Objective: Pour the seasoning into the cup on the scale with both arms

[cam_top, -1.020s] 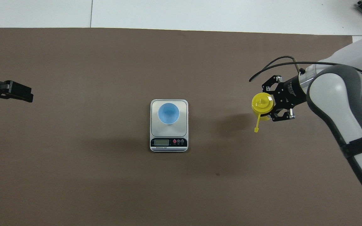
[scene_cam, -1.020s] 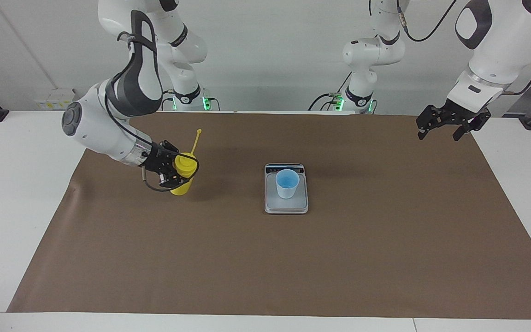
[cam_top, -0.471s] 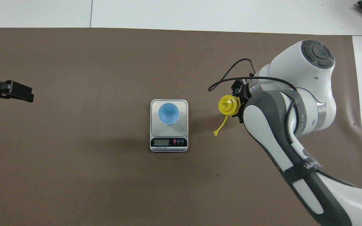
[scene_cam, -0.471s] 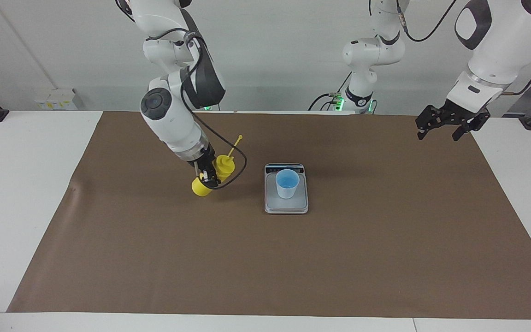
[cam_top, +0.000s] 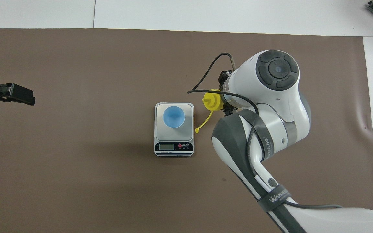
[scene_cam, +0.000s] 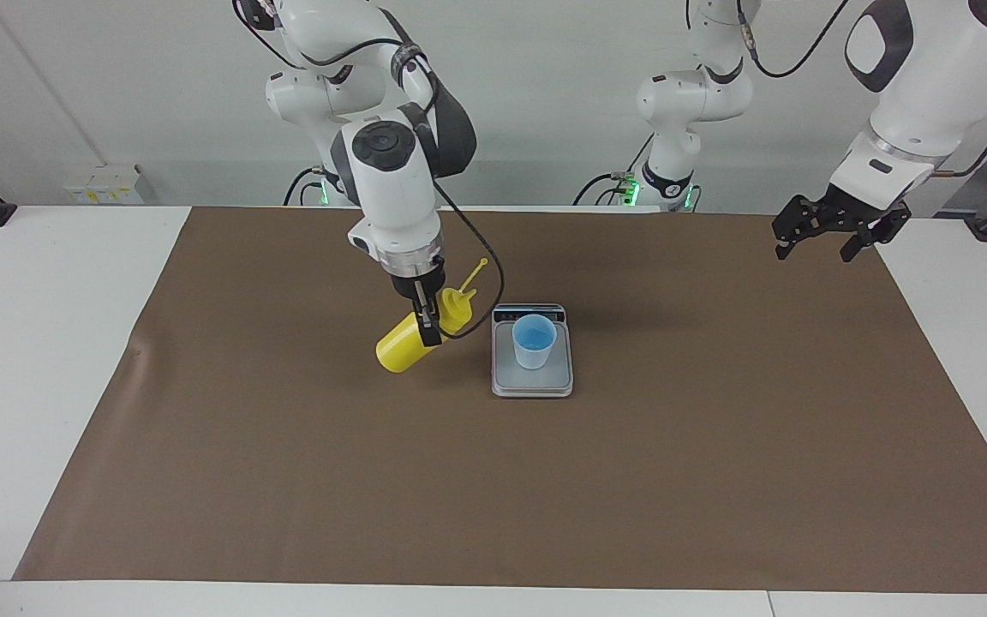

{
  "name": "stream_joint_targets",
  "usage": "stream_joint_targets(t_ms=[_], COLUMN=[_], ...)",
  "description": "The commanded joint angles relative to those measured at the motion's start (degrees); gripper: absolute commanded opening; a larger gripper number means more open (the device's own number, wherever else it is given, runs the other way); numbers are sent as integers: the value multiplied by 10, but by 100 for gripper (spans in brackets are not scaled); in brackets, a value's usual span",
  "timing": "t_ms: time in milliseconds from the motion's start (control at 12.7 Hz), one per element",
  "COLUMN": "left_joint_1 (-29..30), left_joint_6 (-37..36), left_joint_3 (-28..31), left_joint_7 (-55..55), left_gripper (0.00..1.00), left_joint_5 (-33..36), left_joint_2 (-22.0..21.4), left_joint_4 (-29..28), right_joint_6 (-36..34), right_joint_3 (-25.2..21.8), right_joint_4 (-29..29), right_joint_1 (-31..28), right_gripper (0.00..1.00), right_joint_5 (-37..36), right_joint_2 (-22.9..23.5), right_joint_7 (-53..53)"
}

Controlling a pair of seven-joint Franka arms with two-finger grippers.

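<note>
Right arm carries the tilted seasoning bottle in beside the scale; left arm waits.

Start with the brown mat [scene_cam: 716, 480], then the right arm [scene_cam: 391, 171]: its right gripper [scene_cam: 427, 321] is clamped near the capped end of the yellow seasoning bottle [scene_cam: 408, 343], held up over the mat just beside the scale [scene_cam: 532, 381], nozzle raised toward the light-blue cup [scene_cam: 534, 341] on the weighing plate. The left gripper [scene_cam: 832, 230] hangs with jaws spread, holding nothing, over the mat at its own end. You should expect the bottle to be light and soft-walled, so the hold may squeeze out contents; the cup looks light and easily tipped. The facing view shows you the bottle's body and its tilt; the overhead view hides the body under the arm but shows the cap stick [cam_top: 204, 121] drooping near the scale's edge.
</note>
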Motion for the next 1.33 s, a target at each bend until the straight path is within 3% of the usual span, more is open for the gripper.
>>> stream_joint_targets(t_ms=[0, 235, 549, 1020, 1256], left_joint_1=[4, 3, 3, 3, 3], left_joint_6=[6, 6, 8, 11, 11], left_joint_3=[-3, -3, -3, -3, -3], left_joint_7=[-7, -7, -7, -7, -7], left_gripper=[100, 100, 100, 100, 100], left_joint_5=[-8, -8, -8, -8, -8], left_joint_2=[-7, -7, -7, -9, -8], left_joint_4=[-8, -8, -9, -14, -15], right_joint_6=[-1, -9, -11, -18, -46], right_joint_3=[0, 0, 0, 1, 1], right_joint_4=[45, 39, 37, 36, 29], right_joint_1=[19, 55, 66, 125, 130], right_gripper=[0, 0, 0, 0, 0], right_joint_5=[-43, -171, -258, -442, -508], right_joint_2=[29, 30, 32, 81, 81], right_joint_7=[23, 37, 72, 175, 181])
